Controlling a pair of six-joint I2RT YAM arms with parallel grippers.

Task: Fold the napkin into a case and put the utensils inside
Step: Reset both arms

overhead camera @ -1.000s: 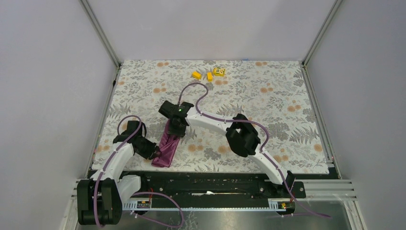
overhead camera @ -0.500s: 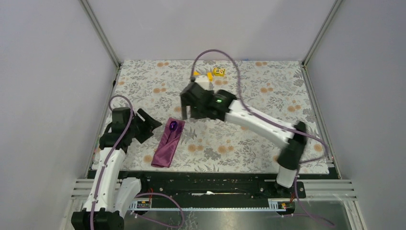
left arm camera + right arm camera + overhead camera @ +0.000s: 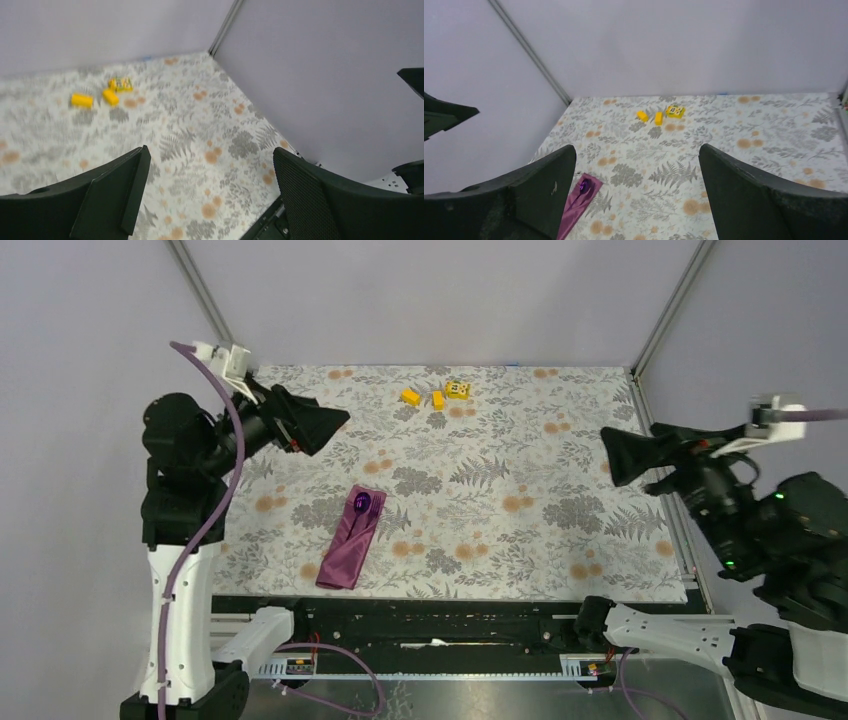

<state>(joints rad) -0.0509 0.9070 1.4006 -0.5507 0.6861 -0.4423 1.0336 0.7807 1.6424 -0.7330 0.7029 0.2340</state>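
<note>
item: narrow plum-purple cloth case (image 3: 348,545), folded from the napkin. count: one. location: flat on the floral grey-and-orange tablecloth (image 3: 540,470) covering the desk, left of centre toward the near edge, lying slantwise, well apart from both hands.

item: slim dark purple plastic spoon (image 3: 363,503). count: one seen, its oval bowl showing at the case's far end. the matching fork cannot be made out among the folds, so log it as unconfirmed.

item: small yellow blocks (image 3: 438,398). count: three, grouped near the far edge, well apart from the case.

item: left hand (image 3: 335,425). count: one. state: released, fingers spread wide with nothing between them, high over the far-left corner.

item: right hand (image 3: 612,455). count: one. state: released and empty, high at the right edge.

step in hand, as judged: the packing looks finished and only parking the arms is left. to do it well, you keep both hands high and outboard so no finger brushes the cloth, which would likely slide or unfold easily. before you call it done, check the open end for the fork.
</note>
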